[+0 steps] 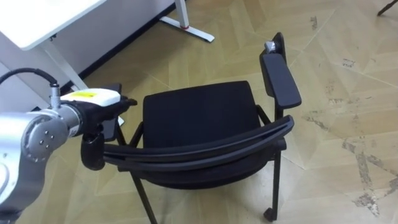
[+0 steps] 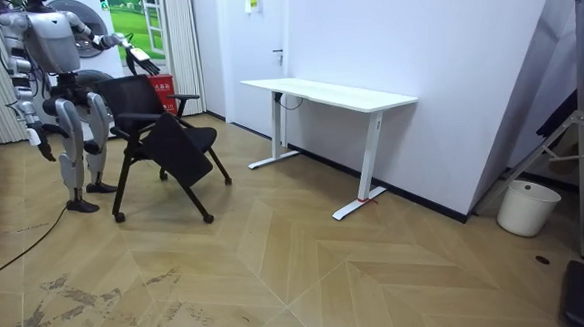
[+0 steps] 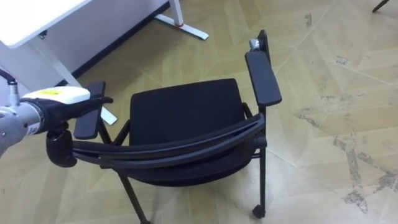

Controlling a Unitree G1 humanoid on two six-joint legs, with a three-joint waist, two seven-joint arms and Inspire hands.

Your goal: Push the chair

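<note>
Seen from across the room, the robot's right hand [image 2: 46, 151] hangs at its side, fingers too small to tell, while its left hand [image 1: 99, 106] rests at the nine o'clock end of the black chair [image 1: 199, 115] straight ahead at twelve, fingers stretched straight, thumb down against the backrest rail.

Bright, even indoor light. The chair [image 1: 199, 115] casts only a faint, soft-edged shadow straight beneath itself on the wooden floor [image 1: 329, 68]. The white desk top [image 1: 43, 15] is nearly washed out, and the pale shell on the back of my left hand [image 1: 93, 99] glares likewise.
</note>
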